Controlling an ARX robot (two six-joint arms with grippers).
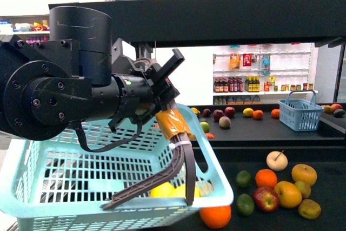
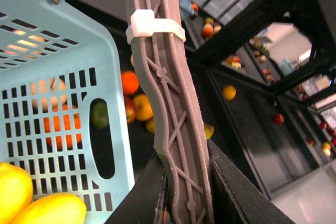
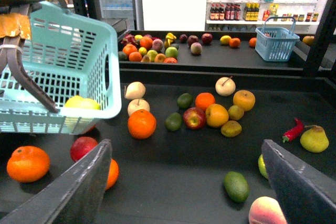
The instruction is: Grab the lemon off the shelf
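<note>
My left gripper (image 1: 172,124) is shut on the grey handle (image 1: 183,169) of a light turquoise basket (image 1: 65,171), held above the black shelf tier (image 1: 327,187). In the left wrist view the jaws (image 2: 184,169) clamp the handle (image 2: 167,98) from both sides. Two yellow lemons (image 1: 163,190) lie in the basket and also show in the left wrist view (image 2: 14,192) and through the mesh in the right wrist view (image 3: 81,103). My right gripper (image 3: 185,153) is open and empty, low over the shelf tier (image 3: 173,177), right of the basket (image 3: 68,51).
Loose fruit lies on the tier: an orange (image 3: 142,123), a red apple (image 3: 194,117), an avocado (image 3: 236,185), a peach (image 3: 265,211), a red chili (image 3: 294,129). A blue basket (image 3: 276,43) stands on the far tier. White store shelves (image 1: 259,74) stand behind.
</note>
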